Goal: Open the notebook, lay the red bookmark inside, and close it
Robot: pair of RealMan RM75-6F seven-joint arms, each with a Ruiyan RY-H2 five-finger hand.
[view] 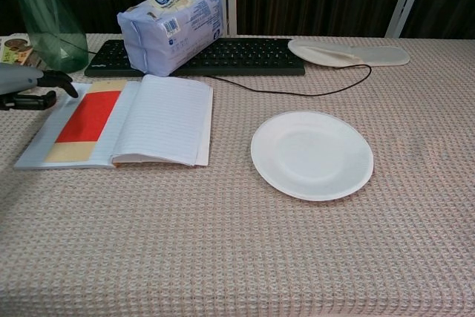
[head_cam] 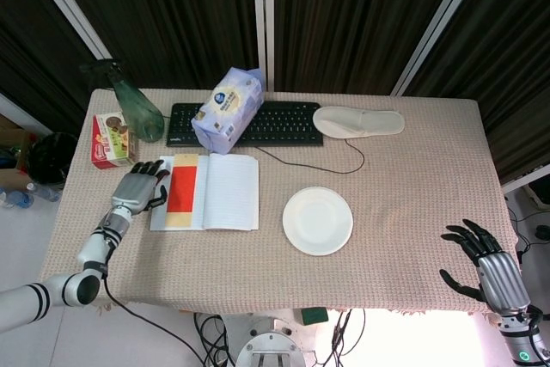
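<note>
The notebook [head_cam: 207, 192] is lying open, the red bookmark [head_cam: 181, 191] resting on its left page. The left hand [head_cam: 137, 188] is hovering just beside that page's outer edge, fingers loosely curled, holding nothing.

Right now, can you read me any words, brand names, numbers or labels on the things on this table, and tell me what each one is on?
None can be read.
Pale blue plastic tissue pack: round dark blue logo and a barcode label, print too small.
Red and green snack box: lettering blurred.
Black computer keyboard: key legends too small.
Open lined notebook and red bookmark: no writing visible.
</note>
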